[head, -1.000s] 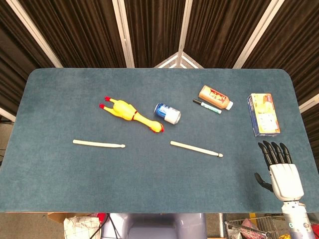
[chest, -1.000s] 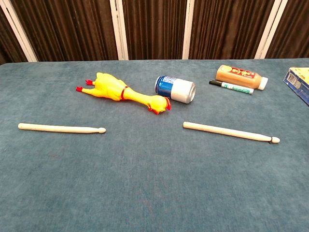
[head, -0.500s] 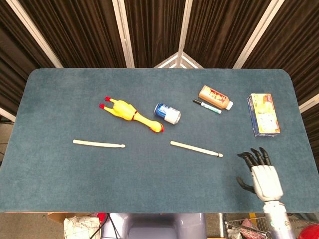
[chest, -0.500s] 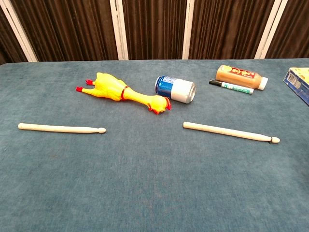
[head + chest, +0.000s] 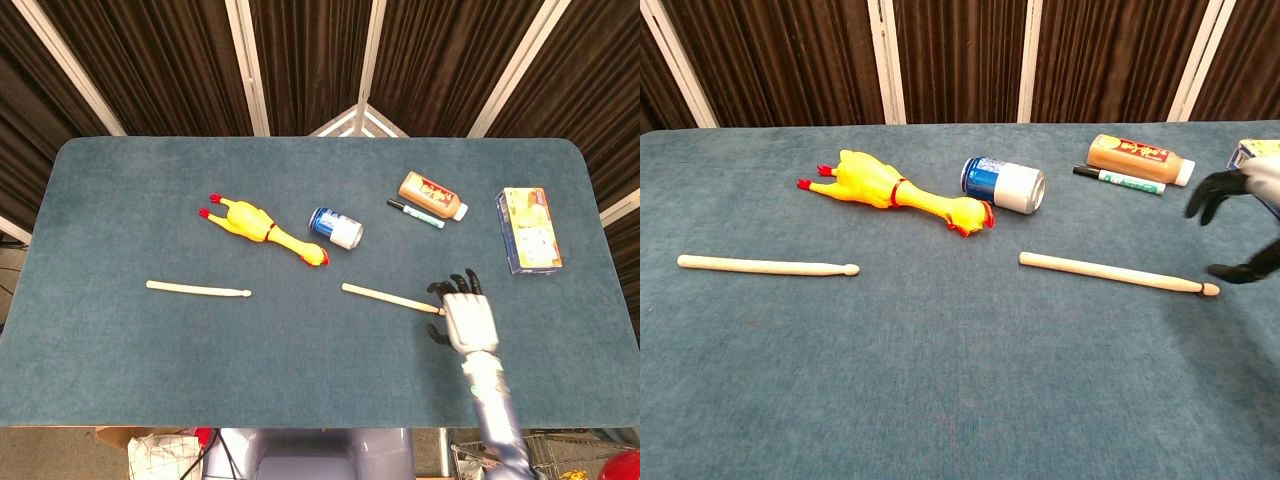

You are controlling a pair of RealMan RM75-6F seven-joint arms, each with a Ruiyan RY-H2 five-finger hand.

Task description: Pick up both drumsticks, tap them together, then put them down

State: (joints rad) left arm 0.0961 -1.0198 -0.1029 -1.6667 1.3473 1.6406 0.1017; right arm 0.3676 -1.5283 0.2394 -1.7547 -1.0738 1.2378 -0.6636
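Observation:
Two pale wooden drumsticks lie flat on the blue table. The left drumstick (image 5: 198, 290) (image 5: 767, 265) rests alone at the left. The right drumstick (image 5: 392, 298) (image 5: 1115, 274) lies right of centre, tip pointing right. My right hand (image 5: 463, 315) (image 5: 1240, 228) hovers at that tip, fingers apart and curved downward, holding nothing. The dark fingers (image 5: 1208, 193) and thumb (image 5: 1245, 270) bracket the tip end without closing on it. My left hand is out of sight in both views.
A yellow rubber chicken (image 5: 262, 230) (image 5: 895, 190) and a blue can (image 5: 335, 228) (image 5: 1003, 185) on its side lie behind the sticks. Further right are an orange bottle (image 5: 433, 195) (image 5: 1138, 158), a marker (image 5: 416, 214) (image 5: 1119, 180) and a box (image 5: 529, 229) (image 5: 1258, 170).
My right hand has travelled from the table's near right corner leftward and forward to the right drumstick's tip, entering the chest view. Both drumsticks stayed still.

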